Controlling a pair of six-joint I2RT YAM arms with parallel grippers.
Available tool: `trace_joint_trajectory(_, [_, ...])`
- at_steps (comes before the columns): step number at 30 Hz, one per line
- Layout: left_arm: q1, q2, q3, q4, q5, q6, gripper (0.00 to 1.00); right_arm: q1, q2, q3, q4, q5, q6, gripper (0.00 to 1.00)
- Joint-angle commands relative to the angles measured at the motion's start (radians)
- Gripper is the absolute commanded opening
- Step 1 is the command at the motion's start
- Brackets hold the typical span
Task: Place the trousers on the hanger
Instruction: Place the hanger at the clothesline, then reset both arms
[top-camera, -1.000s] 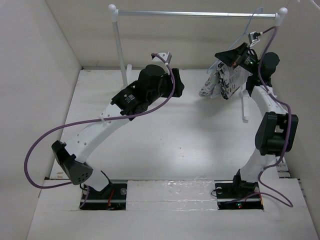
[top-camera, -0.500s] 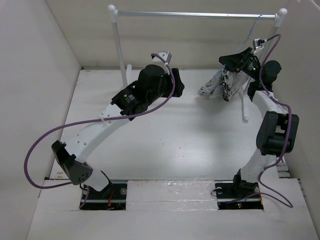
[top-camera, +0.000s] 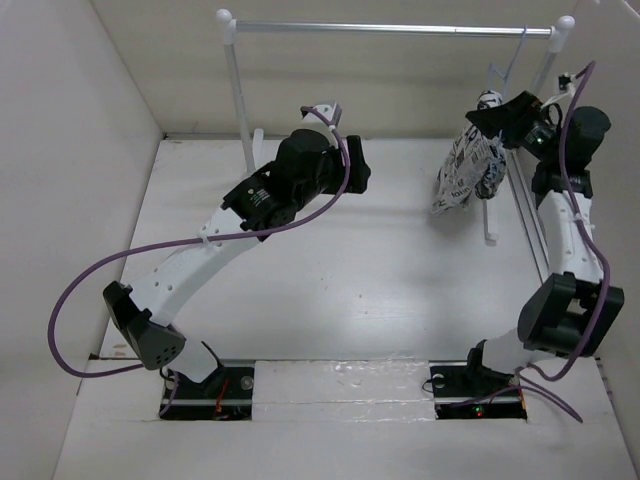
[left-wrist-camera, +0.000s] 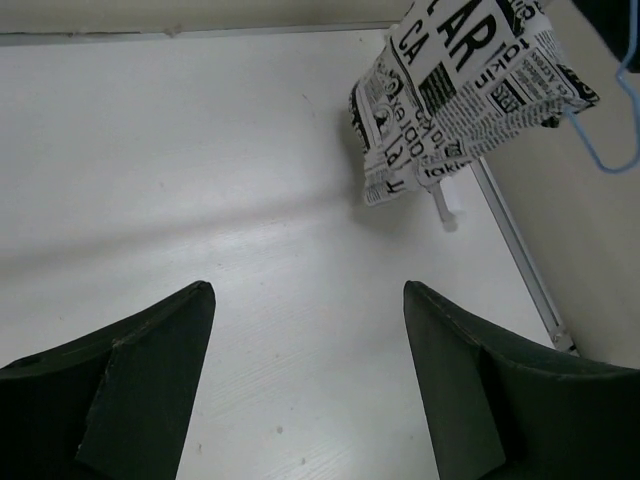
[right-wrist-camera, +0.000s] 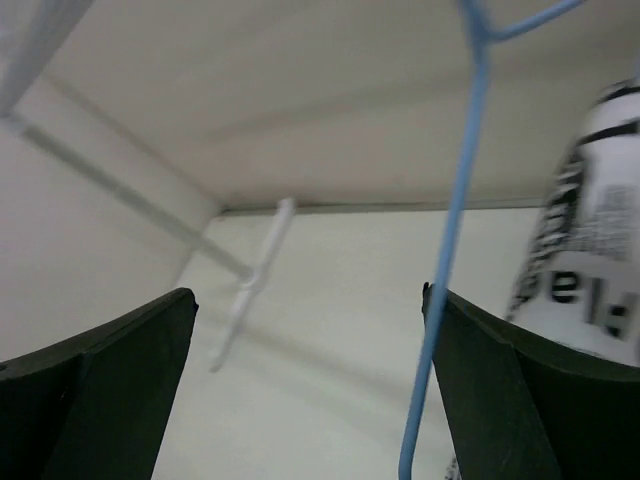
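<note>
The trousers (top-camera: 468, 172), white with black newsprint, hang bunched over the pale blue hanger (top-camera: 508, 62), whose hook reaches up to the silver rail at the right end. My right gripper (top-camera: 503, 112) is open just right of the bundle's top, with nothing between its fingers. In the right wrist view the hanger (right-wrist-camera: 455, 220) wire runs down close beside the inner edge of the right finger of the gripper (right-wrist-camera: 310, 295), and the trousers (right-wrist-camera: 590, 240) show blurred at the right. My left gripper (left-wrist-camera: 308, 290) is open over bare table, far left of the trousers (left-wrist-camera: 460, 90) and hanger (left-wrist-camera: 610, 150).
The rack's silver rail (top-camera: 390, 28) spans the back on white posts (top-camera: 238, 90), with a white foot (top-camera: 490, 225) under the trousers. Pale walls enclose the table on the left, back and right. The left arm (top-camera: 300, 180) reaches over the table's middle.
My right gripper has opened, let go and drawn back to the right. The trousers on the hanger have swung right and now hang lengthwise. The left arm stays put, its jaws slightly wider.
</note>
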Motion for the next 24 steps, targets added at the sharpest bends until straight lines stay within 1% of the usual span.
trace_joint_trajectory(1, [0.0,-0.025,0.05,0.019,-0.039,0.026,0.73,-0.03,-0.142,0.098,-0.447,0.307,-0.397,1.0])
trace_joint_trajectory(3, [0.0,-0.029,0.06,0.02,-0.051,0.035,0.77,-0.06,-0.194,0.073,-0.489,0.422,-0.423,1.0])
trace_joint_trajectory(4, [0.0,-0.03,0.062,0.022,-0.053,0.04,0.81,-0.069,-0.208,0.062,-0.507,0.445,-0.435,1.0])
trace_joint_trajectory(6, [0.0,-0.031,0.073,0.022,-0.068,0.043,0.84,-0.1,-0.226,0.038,-0.526,0.481,-0.438,1.0])
trace_joint_trajectory(7, [0.0,-0.033,0.076,0.022,-0.069,0.046,0.9,-0.1,-0.238,0.035,-0.546,0.491,-0.444,1.0])
trace_joint_trajectory(8, [0.0,-0.036,0.079,0.022,-0.072,0.048,0.92,-0.114,-0.246,0.033,-0.555,0.504,-0.446,1.0])
trace_joint_trajectory(9, [0.0,-0.036,0.082,0.026,-0.073,0.048,0.99,-0.123,-0.255,0.03,-0.561,0.527,-0.449,1.0])
trace_joint_trajectory(12, [0.0,-0.045,0.079,0.023,-0.091,0.046,0.99,-0.132,-0.313,0.018,-0.528,0.559,-0.461,1.0])
trace_joint_trajectory(15, [0.0,-0.059,0.065,0.011,-0.121,0.037,0.99,-0.132,-0.355,0.03,-0.508,0.555,-0.48,1.0])
trace_joint_trajectory(17, [0.0,-0.075,0.056,-0.008,-0.128,0.039,0.99,-0.088,-0.366,0.056,-0.488,0.506,-0.513,1.0])
trace_joint_trajectory(18, [0.0,-0.083,0.033,-0.008,-0.116,0.042,0.99,-0.061,-0.373,0.059,-0.485,0.446,-0.519,1.0])
trace_joint_trajectory(19, [0.0,-0.094,0.016,-0.009,-0.108,0.045,0.99,0.016,-0.381,0.058,-0.472,0.418,-0.536,1.0])
trace_joint_trajectory(20, [0.0,-0.123,-0.004,-0.009,-0.102,0.046,0.99,0.063,-0.393,0.026,-0.46,0.394,-0.539,1.0])
trace_joint_trajectory(22, [0.0,-0.17,-0.08,-0.018,-0.134,0.013,0.99,0.166,-0.448,-0.034,-0.423,0.357,-0.544,1.0])
trace_joint_trajectory(23, [0.0,-0.247,-0.116,-0.008,-0.155,-0.004,0.99,0.271,-0.474,-0.121,-0.408,0.355,-0.544,1.0])
trace_joint_trajectory(24, [0.0,-0.291,-0.209,0.011,-0.178,-0.029,0.99,0.318,-0.528,-0.166,-0.399,0.366,-0.544,1.0])
